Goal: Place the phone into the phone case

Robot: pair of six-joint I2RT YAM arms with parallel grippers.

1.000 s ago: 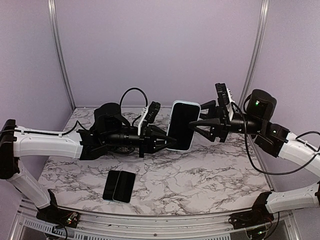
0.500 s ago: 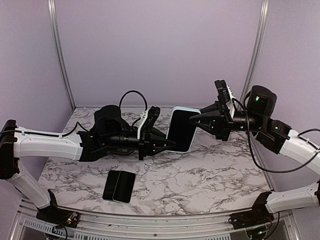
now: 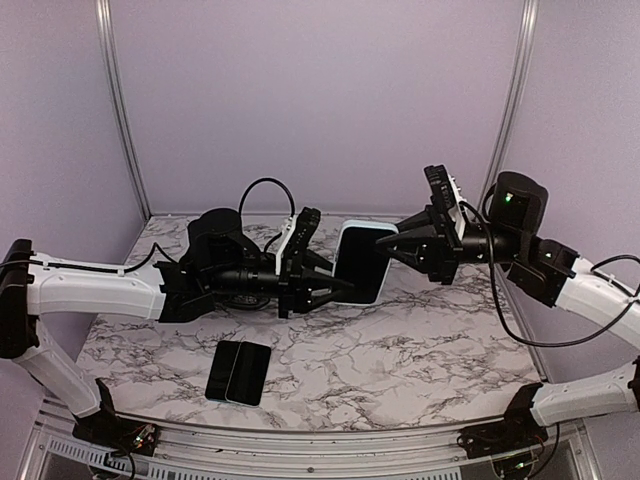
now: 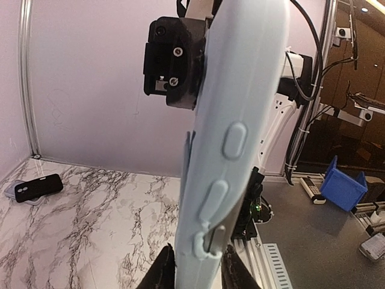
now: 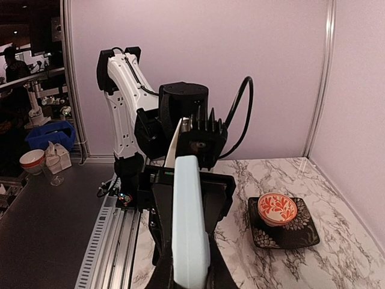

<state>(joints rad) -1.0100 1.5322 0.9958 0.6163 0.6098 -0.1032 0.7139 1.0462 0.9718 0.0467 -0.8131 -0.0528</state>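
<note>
The phone (image 3: 362,265) hangs upright in mid-air between both arms, wrapped in the light blue phone case (image 4: 240,120). At one lower corner the case lip stands off the phone's silver edge (image 4: 215,239). My left gripper (image 3: 340,286) straddles the phone's lower left edge. Its fingers (image 4: 161,274) sit close on either side, but whether they press is unclear. My right gripper (image 3: 392,243) is shut on the cased phone's upper right corner. The right wrist view looks along the blue case (image 5: 189,223), with that gripper (image 5: 189,280) clamped on it.
Two dark phone-sized slabs (image 3: 240,372) lie side by side on the marble table (image 3: 420,350) at the front left. A red-patterned bowl (image 5: 278,209) stands on a black square dish (image 5: 304,236) on the marble.
The right gripper, open beside the phone's right edge a second ago, has shut on its upper right corner. The phone has sunk a little lower.
</note>
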